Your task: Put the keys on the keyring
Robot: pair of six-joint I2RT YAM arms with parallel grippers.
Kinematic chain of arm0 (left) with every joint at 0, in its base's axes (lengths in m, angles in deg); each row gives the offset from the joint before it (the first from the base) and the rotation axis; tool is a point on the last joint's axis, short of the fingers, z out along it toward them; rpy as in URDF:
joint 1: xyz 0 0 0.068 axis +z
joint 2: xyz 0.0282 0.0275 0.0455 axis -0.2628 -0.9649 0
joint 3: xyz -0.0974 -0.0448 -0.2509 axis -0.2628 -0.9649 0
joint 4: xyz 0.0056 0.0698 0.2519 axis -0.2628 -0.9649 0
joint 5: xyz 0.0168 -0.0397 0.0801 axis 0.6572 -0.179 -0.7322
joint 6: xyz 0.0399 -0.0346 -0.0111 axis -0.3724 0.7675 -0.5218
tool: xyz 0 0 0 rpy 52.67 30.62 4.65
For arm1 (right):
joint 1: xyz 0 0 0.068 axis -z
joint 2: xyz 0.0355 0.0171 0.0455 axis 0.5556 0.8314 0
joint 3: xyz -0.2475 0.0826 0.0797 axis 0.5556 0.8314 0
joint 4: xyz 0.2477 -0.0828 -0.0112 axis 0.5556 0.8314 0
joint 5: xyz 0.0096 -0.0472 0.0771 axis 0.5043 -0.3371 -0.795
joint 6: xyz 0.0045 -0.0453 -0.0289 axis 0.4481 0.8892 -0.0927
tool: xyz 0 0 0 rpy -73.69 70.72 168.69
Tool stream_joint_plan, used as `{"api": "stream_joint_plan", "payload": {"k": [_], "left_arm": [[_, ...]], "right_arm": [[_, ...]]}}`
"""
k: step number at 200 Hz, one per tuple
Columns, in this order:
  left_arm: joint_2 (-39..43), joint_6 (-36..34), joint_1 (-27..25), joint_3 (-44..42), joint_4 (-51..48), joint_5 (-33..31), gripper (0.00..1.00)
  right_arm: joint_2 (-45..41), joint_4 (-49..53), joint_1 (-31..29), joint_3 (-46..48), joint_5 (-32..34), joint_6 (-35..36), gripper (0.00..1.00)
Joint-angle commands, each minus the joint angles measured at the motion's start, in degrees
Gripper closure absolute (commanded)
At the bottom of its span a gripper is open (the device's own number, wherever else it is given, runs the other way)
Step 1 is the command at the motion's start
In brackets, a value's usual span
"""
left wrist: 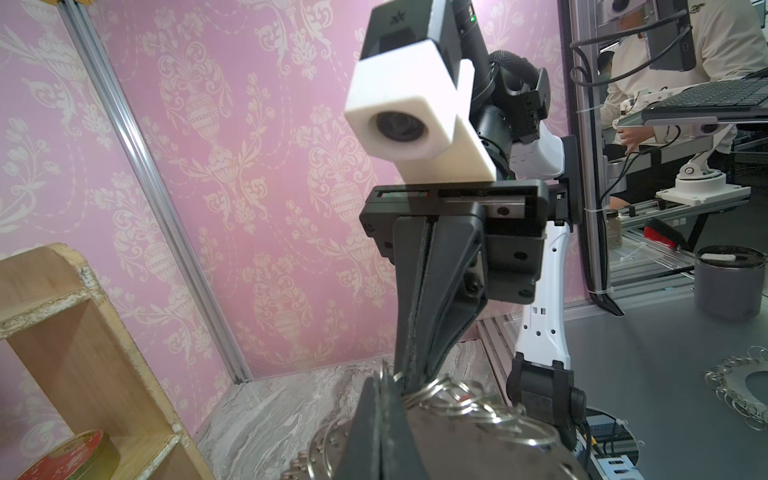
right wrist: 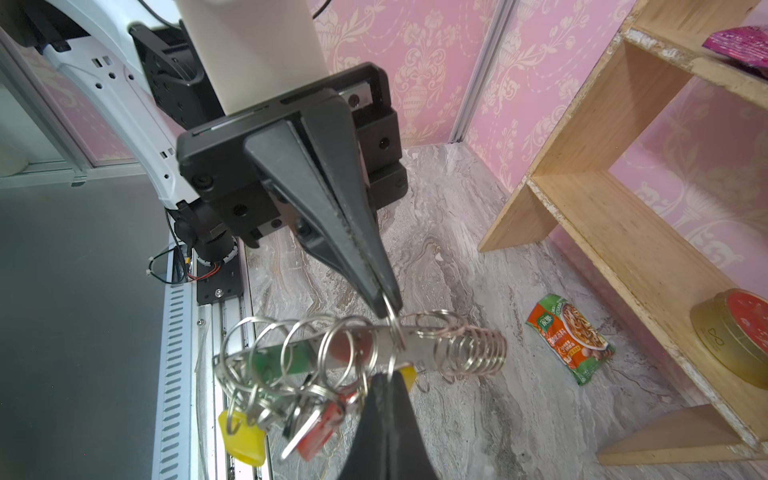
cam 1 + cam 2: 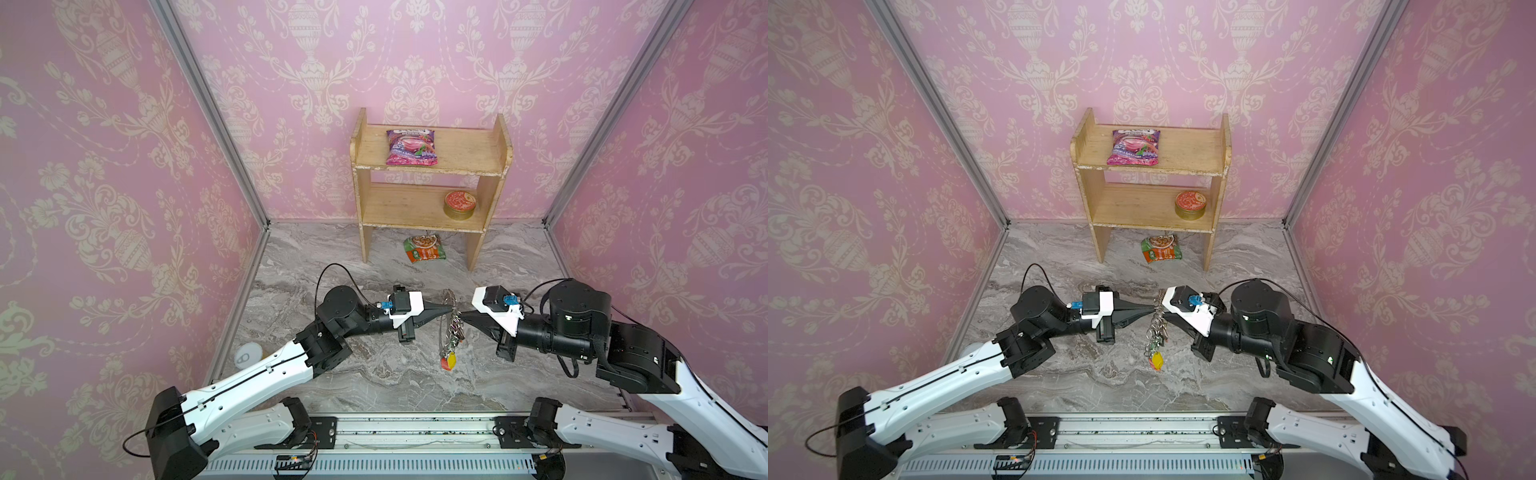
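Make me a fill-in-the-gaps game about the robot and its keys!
The left gripper and right gripper are both ___ on the flat grey hoop keyring edged with silver loops.
The small silver keys hanging from it carry yellow, green and ___ plastic tags.
The round gold tin with a red lid sits on the wooden rack's ___ shelf.
Missing words: shut; red; lower.

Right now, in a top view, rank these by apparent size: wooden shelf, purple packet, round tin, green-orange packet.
1. wooden shelf
2. purple packet
3. green-orange packet and round tin look about alike, so I leave them unranked.
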Motion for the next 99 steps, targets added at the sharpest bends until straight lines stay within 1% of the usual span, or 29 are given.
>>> {"api": "stream_joint_plan", "payload": {"k": [1,75,99], "left_arm": [[-0.1,3.5,0.2,0.4,13.9,-1.8,1.0],[-4.0,8.4,0.5,0.1,22.9,0.3,1.0],[-5.1,9.6,0.7,0.1,24.4,1.2,1.0]], "right_arm": [[-0.8,-1.7,0.4,2.8,-1.1,-2.5,1.0],[0.7,-7.3,0.9,5.4,-4.3,-3.8,1.0],[0.4,-9.6,1.0,6.0,-4.7,-4.1,1.0]]}}
